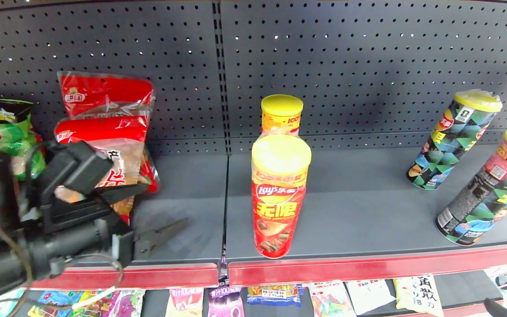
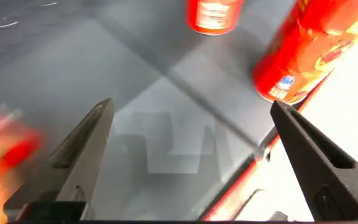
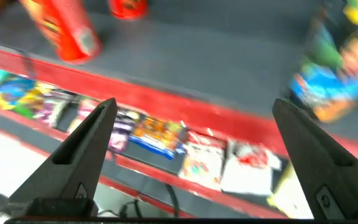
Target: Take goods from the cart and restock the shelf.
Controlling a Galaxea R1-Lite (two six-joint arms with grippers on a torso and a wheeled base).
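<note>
On the grey shelf [image 1: 368, 207], a red chip can with a yellow lid [image 1: 279, 196] stands near the red front edge, and a second one [image 1: 281, 114] stands behind it. My left gripper [image 1: 134, 215] hovers over the shelf's left part, beside the red snack bags [image 1: 108, 132]. In the left wrist view it [image 2: 191, 109] is open with nothing between its fingers, and the two red cans [image 2: 303, 53] lie beyond them. My right gripper [image 3: 196, 107] is open and empty, in front of the shelf's red edge [image 3: 185, 102].
Two dark patterned cans [image 1: 453, 141] [image 1: 489, 189] stand at the shelf's right. A green bag [image 1: 2, 132] sits at the far left. Several small packets [image 1: 275, 295] lie on the lower shelf. Bare shelf floor lies between the red cans and the dark cans.
</note>
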